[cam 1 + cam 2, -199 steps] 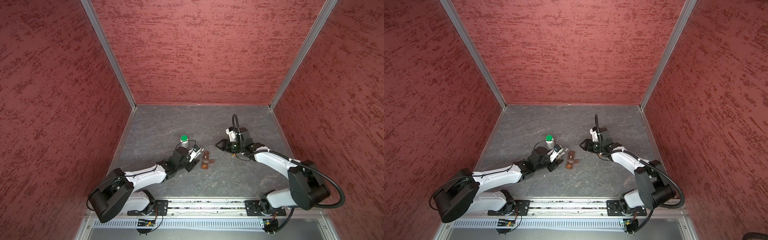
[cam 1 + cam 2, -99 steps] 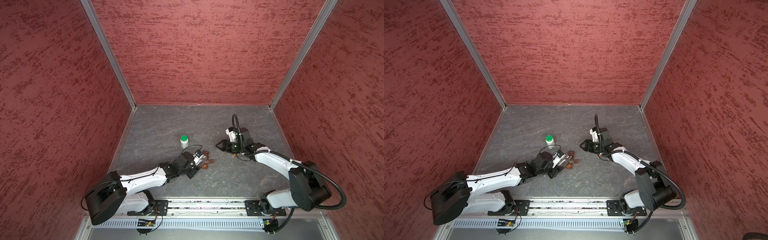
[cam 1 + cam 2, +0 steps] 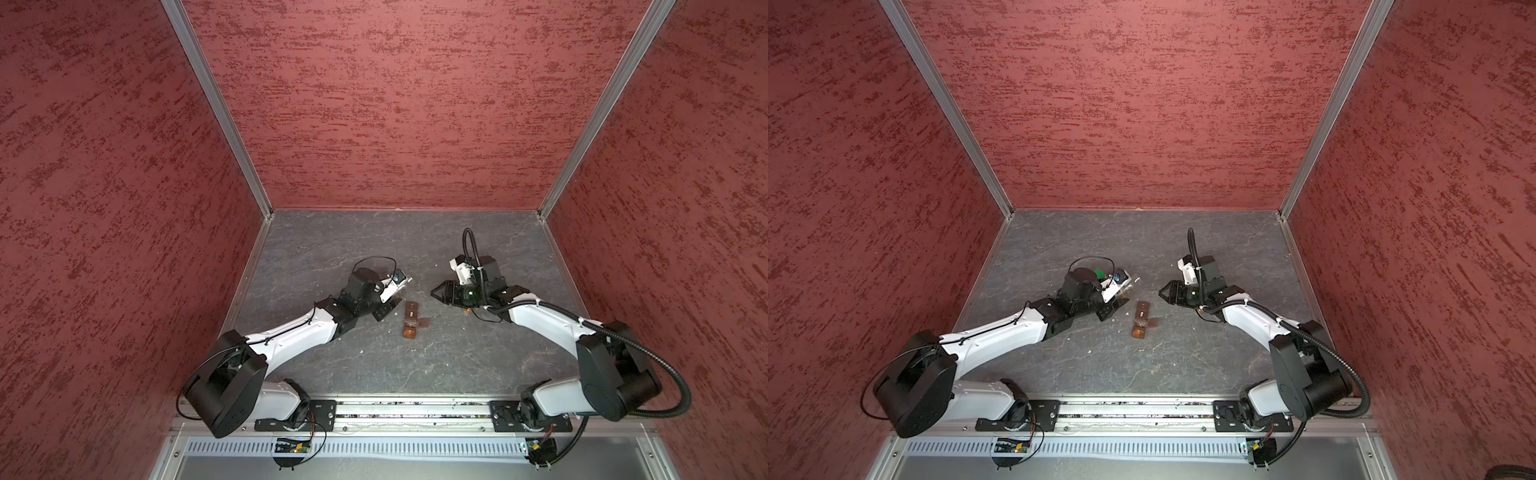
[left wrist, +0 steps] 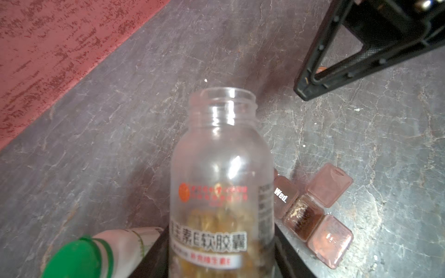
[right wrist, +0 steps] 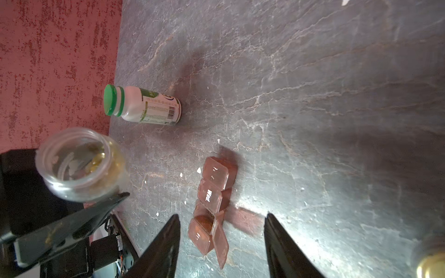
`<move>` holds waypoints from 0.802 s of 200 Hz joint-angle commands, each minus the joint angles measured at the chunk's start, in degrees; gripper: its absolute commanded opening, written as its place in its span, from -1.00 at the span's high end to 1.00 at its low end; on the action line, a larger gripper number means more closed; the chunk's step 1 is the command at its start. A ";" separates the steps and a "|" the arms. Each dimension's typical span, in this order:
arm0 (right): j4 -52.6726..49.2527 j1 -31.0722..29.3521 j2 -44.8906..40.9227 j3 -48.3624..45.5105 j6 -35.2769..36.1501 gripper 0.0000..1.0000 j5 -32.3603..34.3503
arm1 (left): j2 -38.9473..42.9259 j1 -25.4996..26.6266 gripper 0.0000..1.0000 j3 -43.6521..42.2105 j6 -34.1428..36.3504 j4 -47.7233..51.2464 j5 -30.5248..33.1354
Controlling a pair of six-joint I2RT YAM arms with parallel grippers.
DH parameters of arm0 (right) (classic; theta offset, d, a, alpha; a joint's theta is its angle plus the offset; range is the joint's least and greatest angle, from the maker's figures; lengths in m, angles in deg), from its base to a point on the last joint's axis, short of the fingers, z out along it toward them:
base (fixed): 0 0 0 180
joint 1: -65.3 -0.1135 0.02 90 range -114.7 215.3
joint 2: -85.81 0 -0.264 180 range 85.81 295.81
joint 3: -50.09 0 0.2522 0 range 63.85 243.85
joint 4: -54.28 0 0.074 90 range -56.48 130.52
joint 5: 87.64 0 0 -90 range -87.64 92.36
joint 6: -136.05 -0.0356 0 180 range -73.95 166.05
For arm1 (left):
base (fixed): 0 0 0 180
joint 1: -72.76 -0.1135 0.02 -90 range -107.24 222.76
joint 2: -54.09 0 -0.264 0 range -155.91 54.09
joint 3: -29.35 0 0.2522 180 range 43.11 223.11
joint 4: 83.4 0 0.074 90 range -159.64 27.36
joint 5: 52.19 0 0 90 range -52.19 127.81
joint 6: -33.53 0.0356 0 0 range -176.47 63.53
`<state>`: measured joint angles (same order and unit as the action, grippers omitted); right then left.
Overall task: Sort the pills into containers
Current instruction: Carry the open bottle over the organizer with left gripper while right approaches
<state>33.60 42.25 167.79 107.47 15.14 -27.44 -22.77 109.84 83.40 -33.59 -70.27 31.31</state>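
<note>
My left gripper (image 3: 388, 297) (image 4: 221, 262) is shut on a clear uncapped bottle (image 4: 221, 156) (image 5: 81, 166) with yellow pills (image 4: 216, 223) in its lower part. The bottle is tilted, its mouth above the table just left of the containers (image 3: 411, 321) (image 3: 1140, 321). These form a brown translucent strip (image 5: 209, 192) on the table. One cell (image 4: 304, 216) stands open with its lid (image 4: 330, 185) flipped out; a closed one reads "Wed." My right gripper (image 3: 435, 291) (image 5: 222, 215) hovers open and empty just right of the strip.
A white bottle with a green cap (image 5: 144, 106) (image 4: 79, 257) stands behind the left gripper near the left wall. A small gold round thing (image 5: 431, 262) lies under the right wrist. White crumbs dot the grey table (image 3: 415, 374). Red walls enclose three sides.
The left gripper with the bottle dipped toward the front half a second ago and has now drawn back up and farther away. The right arm has not moved.
</note>
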 commanded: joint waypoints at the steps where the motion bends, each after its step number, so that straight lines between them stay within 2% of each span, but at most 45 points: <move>1: 0.19 -0.32 -0.96 0.23 -0.78 -0.14 -3.83 | 1.59 -0.54 1.00 -1.02 2.97 4.08 -2.17; 16: -0.75 -0.59 -0.68 0.25 -0.43 -0.14 -3.45 | 2.84 0.14 1.00 -2.59 3.88 6.23 -1.56; 45: -1.84 -0.57 0.10 0.50 0.77 -0.14 -2.11 | 3.03 0.82 1.00 -3.18 9.97 11.26 1.28; 88: -1.98 -0.56 0.64 0.68 1.21 -0.12 -2.10 | 4.31 -1.21 1.00 -2.46 15.77 16.83 -0.61; 120: -2.32 -0.59 0.87 0.82 1.42 -0.12 -1.97 | 3.61 -0.37 1.00 -1.53 18.09 21.63 -0.73; 160: -1.82 -0.59 0.22 -0.42 0.78 -0.12 -1.36 | 1.99 2.37 1.00 -1.63 19.75 21.61 0.52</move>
<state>31.24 41.88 168.33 107.47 15.44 -29.15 -20.04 111.13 80.74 -16.06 -49.63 31.92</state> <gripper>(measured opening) 0.562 0.531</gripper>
